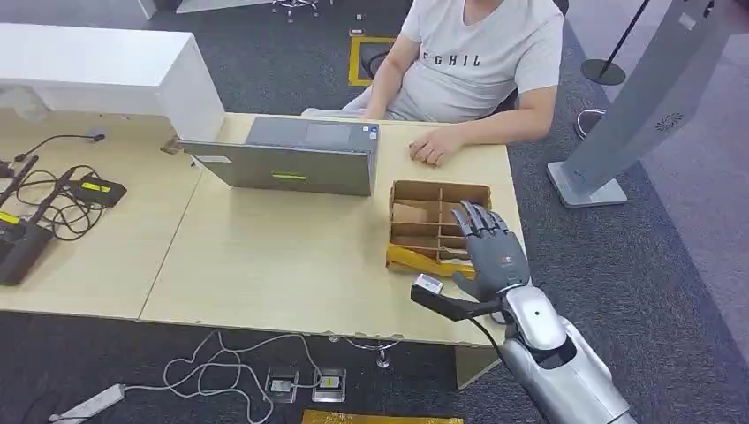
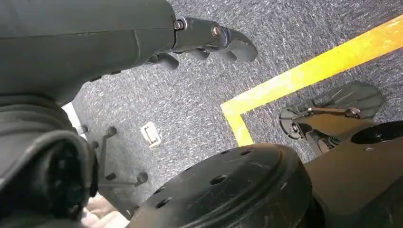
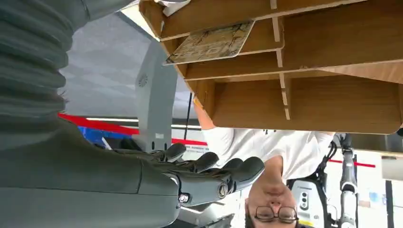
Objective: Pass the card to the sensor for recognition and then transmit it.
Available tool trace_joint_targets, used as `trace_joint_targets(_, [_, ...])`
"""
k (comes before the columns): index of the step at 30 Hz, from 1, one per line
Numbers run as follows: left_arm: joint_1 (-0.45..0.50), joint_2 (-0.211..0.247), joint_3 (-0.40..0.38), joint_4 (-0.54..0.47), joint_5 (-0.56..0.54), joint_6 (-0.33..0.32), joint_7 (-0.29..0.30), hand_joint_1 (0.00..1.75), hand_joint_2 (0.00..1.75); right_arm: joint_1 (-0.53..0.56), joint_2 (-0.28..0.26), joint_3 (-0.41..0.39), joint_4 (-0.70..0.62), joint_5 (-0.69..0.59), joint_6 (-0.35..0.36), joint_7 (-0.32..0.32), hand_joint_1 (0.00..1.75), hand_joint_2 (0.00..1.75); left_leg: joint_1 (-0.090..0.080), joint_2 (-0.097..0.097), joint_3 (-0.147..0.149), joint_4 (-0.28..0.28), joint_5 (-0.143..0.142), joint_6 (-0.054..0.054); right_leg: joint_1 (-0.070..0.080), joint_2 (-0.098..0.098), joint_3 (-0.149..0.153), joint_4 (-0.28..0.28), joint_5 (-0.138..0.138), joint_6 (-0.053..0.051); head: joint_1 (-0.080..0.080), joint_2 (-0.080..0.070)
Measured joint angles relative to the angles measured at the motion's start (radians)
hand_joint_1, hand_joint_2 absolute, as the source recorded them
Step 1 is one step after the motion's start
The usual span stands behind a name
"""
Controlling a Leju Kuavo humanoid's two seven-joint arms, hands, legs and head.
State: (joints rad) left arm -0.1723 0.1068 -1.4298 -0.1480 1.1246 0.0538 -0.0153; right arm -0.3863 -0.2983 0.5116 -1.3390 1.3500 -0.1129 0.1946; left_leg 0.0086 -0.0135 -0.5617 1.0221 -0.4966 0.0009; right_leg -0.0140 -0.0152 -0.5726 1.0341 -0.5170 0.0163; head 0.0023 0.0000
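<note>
Head view showed the right hand (image 1: 491,252) over the box (image 1: 415,190), fingers (image 1: 477,221) spread and empty, so it should dip slowly onto the card (image 3: 211,42).

Bare tabletop (image 1: 265,256) at nine o'clock of the divided cardboard box (image 1: 439,225), open for passing. Blocked at eleven o'clock by the open laptop (image 1: 291,157), at twelve by a person's hand (image 1: 433,146) resting on the table.
</note>
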Motion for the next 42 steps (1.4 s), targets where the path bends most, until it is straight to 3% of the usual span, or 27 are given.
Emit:
trace_joint_targets(28, [-0.01, 0.0, -0.018, 0.0, 0.0, -0.009, 0.003, 0.0, 0.0, -0.06, 0.022, 0.026, 0.078, -0.016, 0.019, -0.016, 0.0, 1.75, 0.0, 0.0, 0.0, 0.0, 0.0, 0.0, 0.0, 0.0, 0.0, 0.0, 0.0, 0.0, 0.0, 0.0])
trace_joint_targets(42, [-0.018, 0.0, -0.025, 0.0, -0.002, -0.013, 0.004, 0.0, 0.0, -0.094, 0.01, 0.022, 0.086, -0.11, 0.173, 0.038, 0.0, 1.75, 0.0, 0.0, 0.0, 0.0, 0.0, 0.0, 0.0, 0.0, 0.0, 0.0, 0.0, 0.0, 0.0, 0.0])
